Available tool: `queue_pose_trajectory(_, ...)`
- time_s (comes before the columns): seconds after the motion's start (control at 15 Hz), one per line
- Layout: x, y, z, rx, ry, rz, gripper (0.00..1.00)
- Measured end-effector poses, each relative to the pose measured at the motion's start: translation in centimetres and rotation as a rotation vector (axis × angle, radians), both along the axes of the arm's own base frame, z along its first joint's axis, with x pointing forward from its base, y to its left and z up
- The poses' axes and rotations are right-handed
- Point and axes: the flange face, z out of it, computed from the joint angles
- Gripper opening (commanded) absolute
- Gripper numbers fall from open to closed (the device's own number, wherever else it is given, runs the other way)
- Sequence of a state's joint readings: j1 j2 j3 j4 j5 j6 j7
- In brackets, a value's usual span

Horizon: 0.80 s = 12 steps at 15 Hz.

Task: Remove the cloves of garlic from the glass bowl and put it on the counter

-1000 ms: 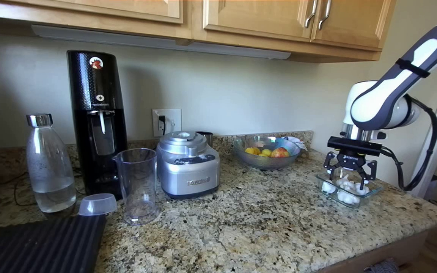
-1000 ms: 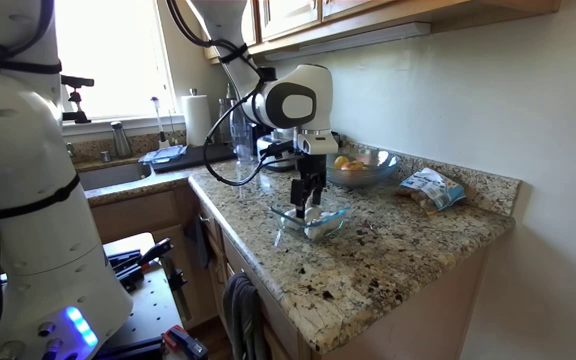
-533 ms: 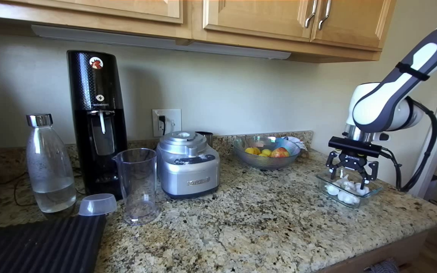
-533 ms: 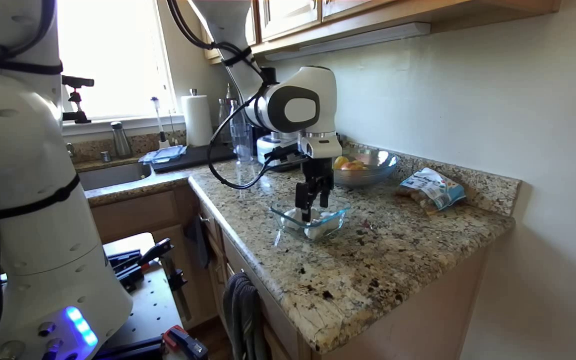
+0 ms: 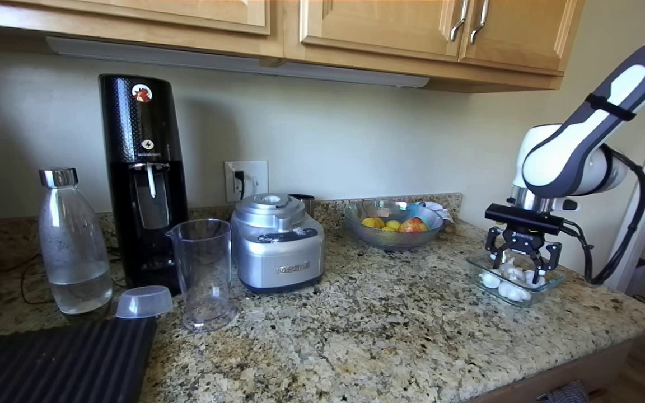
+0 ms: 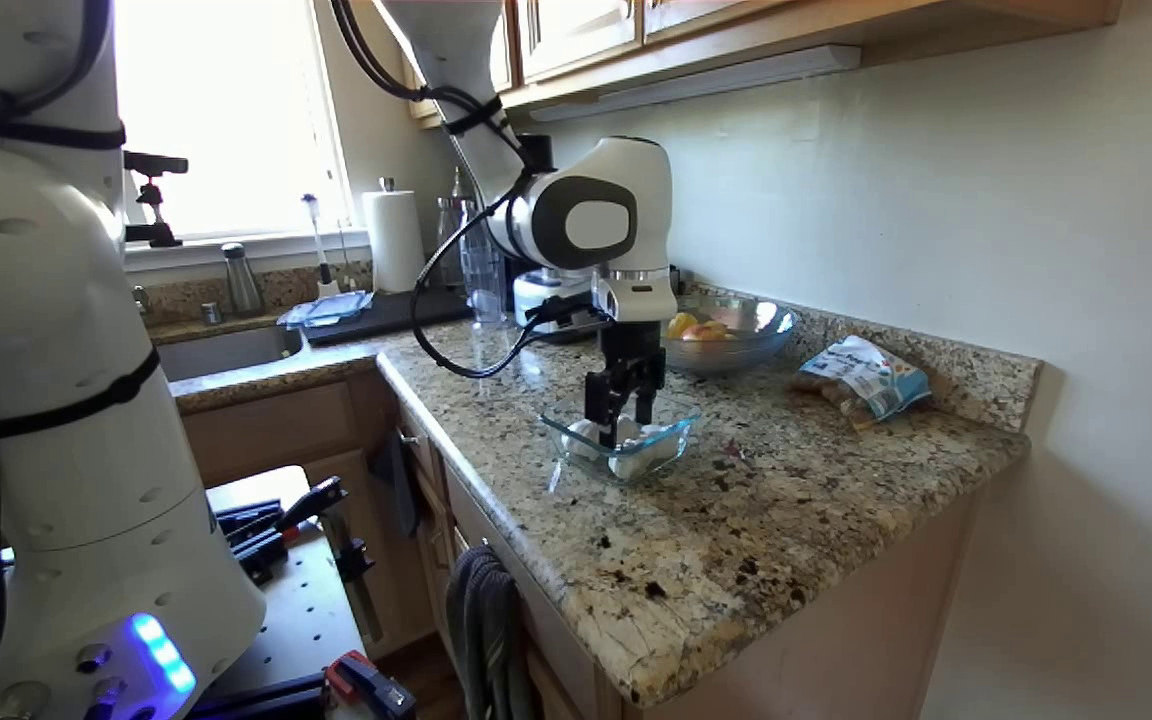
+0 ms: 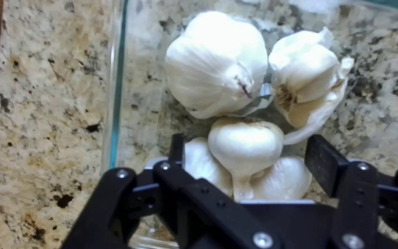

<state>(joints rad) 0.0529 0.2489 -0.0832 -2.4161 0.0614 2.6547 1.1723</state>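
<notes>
1. My gripper [image 7: 250,154] is spread wide, its fingers [image 7: 323,166] well apart; whether either touches what lies between, I cannot tell.
2. My nearest edge is the rim of the glass bowl [image 7: 117,86], running near my finger at the left of the wrist view; both fingertips sit within its outline.
3. The cloves of garlic [image 7: 245,143] lie in that bowl and look like whole heads. Three are between my fingers, the uppermost with its neck toward the bottom of the wrist view; past my fingertips lie a large round head [image 7: 216,65] and a torn-skinned head [image 7: 306,76].
4. Beneath runs the counter [image 5: 367,324], glossy speckled granite; its edge falls away at the left of the wrist view. In an exterior view a broad stretch of it reaches past a fruit bowl [image 5: 392,240] to a silver appliance [image 5: 280,260].
5. Near the wall [image 6: 936,200] lies a blue-and-white bag [image 6: 866,378]; wooden cabinets [image 5: 384,28] hang higher up.
</notes>
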Motion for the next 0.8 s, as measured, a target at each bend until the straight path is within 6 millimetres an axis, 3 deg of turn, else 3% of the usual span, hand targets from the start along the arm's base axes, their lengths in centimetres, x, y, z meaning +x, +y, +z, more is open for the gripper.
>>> queue_pose_trajectory(0.4,-0.25,0.23,-0.24,0.003,0.007,-0.034,0.22)
queue_pose_trajectory(0.8,-0.24,0.24,-0.19,0.005,0.006,-0.048,0.22)
